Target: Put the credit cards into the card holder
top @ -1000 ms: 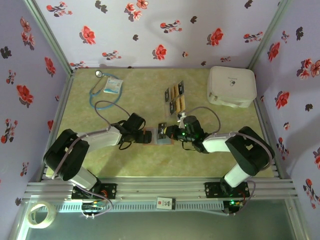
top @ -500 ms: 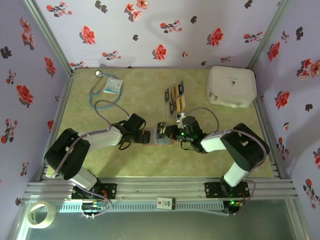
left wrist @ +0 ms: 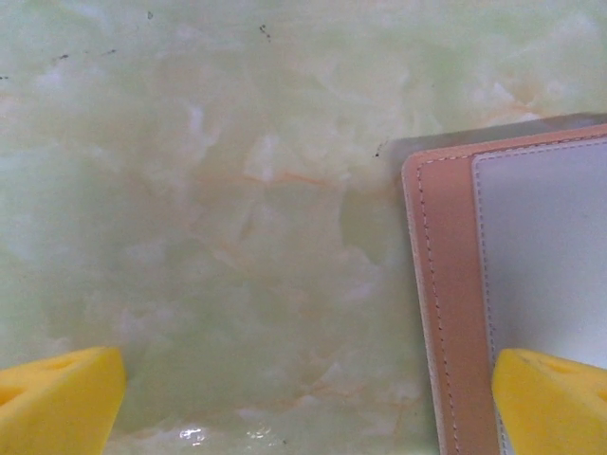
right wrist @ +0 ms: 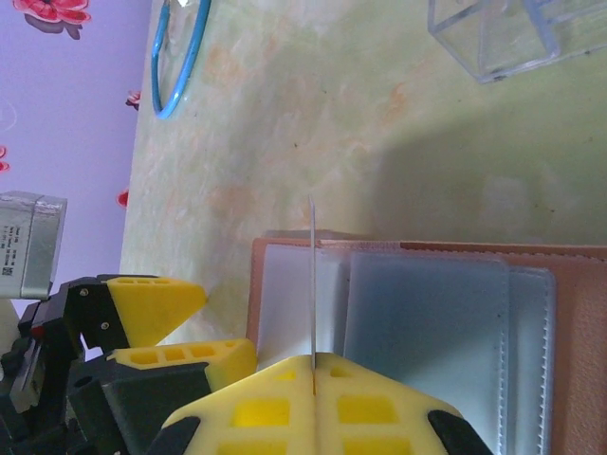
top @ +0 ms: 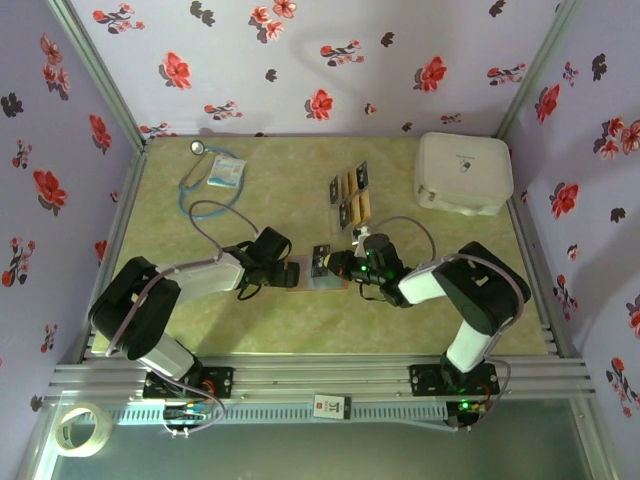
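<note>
Scanning from the left of the overhead view, I pass the blue looped stethoscope [top: 205,180] at the table's 11 o'clock. Then I reach my left gripper [top: 288,271], low over the middle of the pale green marbled table [top: 200,320]. Its wrist camera shows the jaws spread wide. One yellow fingertip [left wrist: 57,398] is over bare table and the other is over a corner of the flat reddish-brown leather card holder [left wrist: 441,303]. Whether that finger presses the leather I cannot tell. The card holder lies open at the table's centre, at 3 o'clock of that gripper, with its greyish clear pocket [right wrist: 427,322] facing up.

At the holder's 3 o'clock, my right gripper [right wrist: 315,379] has its fingers pressed together on one thin dark card [right wrist: 313,275]. The card is tilted and shows as a hairline in that gripper's wrist camera. I judge its long axis runs across the fingers, from 12 to 6 o'clock in the overhead. Its free edge is over the holder's plain leaf, just beside the pocket's edge.

I take this as the insertion step, barely begun. To do it well I would tilt the wrist until the card's face is almost flat to the leaf and lead one corner under the pocket's lip. Then I would push slowly along the long axis while the left finger pins the holder against skidding. The other black and yellow-orange credit cards [top: 350,195] sit in a clear tray [right wrist: 493,43] at the holder's 1 o'clock. The big white rounded case [top: 463,172] is at 2 o'clock.
</note>
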Motion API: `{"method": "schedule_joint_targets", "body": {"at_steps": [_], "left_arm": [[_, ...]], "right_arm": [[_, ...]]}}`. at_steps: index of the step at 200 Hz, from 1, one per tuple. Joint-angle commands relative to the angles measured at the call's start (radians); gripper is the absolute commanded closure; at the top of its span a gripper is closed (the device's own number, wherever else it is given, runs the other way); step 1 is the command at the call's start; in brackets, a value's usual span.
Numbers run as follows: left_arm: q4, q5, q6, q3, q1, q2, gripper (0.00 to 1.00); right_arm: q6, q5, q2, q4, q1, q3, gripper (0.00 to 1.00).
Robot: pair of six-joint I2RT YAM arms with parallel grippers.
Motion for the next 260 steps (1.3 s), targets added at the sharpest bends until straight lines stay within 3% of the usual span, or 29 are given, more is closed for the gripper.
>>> {"method": "schedule_joint_targets", "body": {"at_steps": [1,260], "left_arm": [[-0.027,-0.027,0.023,-0.005,0.003,0.013,0.00],[-0.019,-0.024,0.022,-0.007,0.003,0.016,0.00]], "right_arm": [[0.015,-0.012,0.028,0.041,0.008,-0.016,1.00],[0.074,-0.040,0.084,0.169,0.025,-0.081,1.00]]}}
